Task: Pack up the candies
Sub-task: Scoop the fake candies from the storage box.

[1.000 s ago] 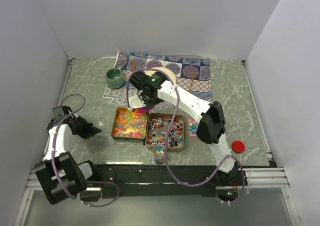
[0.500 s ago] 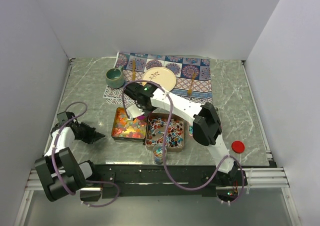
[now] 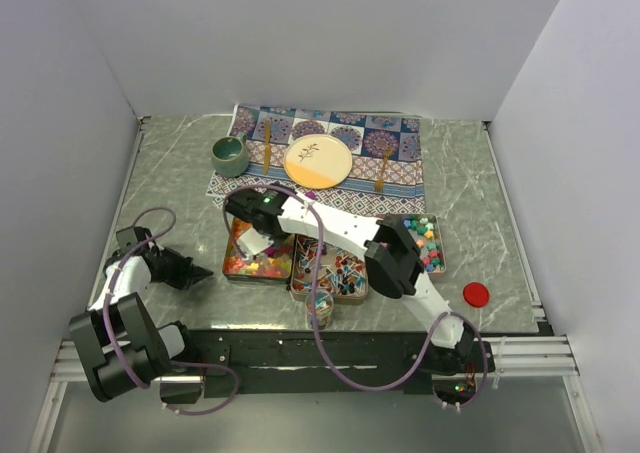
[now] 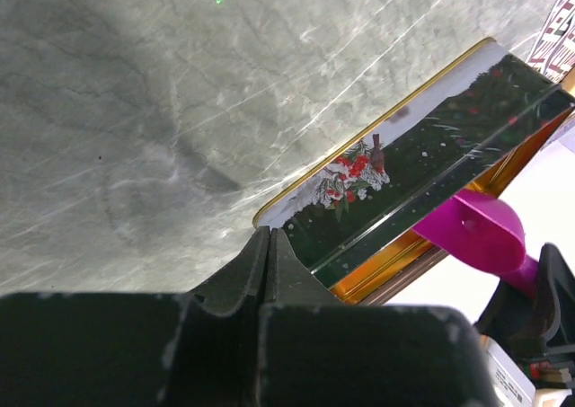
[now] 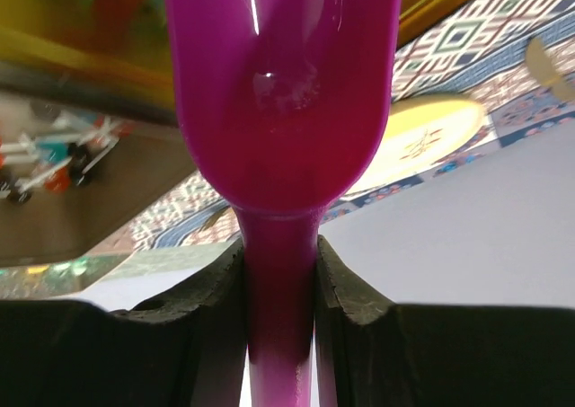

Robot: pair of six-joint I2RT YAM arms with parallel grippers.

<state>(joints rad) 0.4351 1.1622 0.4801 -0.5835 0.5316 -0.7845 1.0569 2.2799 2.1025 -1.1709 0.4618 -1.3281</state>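
Observation:
Orange-yellow-red gummies (image 3: 252,261) fill the left tin. Red-blue-white wrapped pieces (image 3: 338,270) fill the middle tin, and pastel star pieces (image 3: 427,241) fill the right tin. My right gripper (image 3: 252,239) hangs over the gummy tin, shut on the handle of the purple scoop (image 5: 283,84). The scoop's bowl looks empty, with gummies (image 5: 99,3) just beyond it. The scoop (image 4: 476,232) also shows over the tin's far side in the left wrist view. My left gripper (image 3: 203,273) is shut and empty, low on the table just left of the gummy tin's wall (image 4: 422,146).
A small jar (image 3: 319,309) holding mixed candies stands at the near edge in front of the tins. A red lid (image 3: 476,293) lies at the right. A mug (image 3: 229,153) and a plate (image 3: 318,161) sit on a patterned mat (image 3: 400,138) at the back.
My right arm swung left and down over the gummy tin with the scoop, uncovering the plate and the pastel tin. My left gripper edged right toward the tin.

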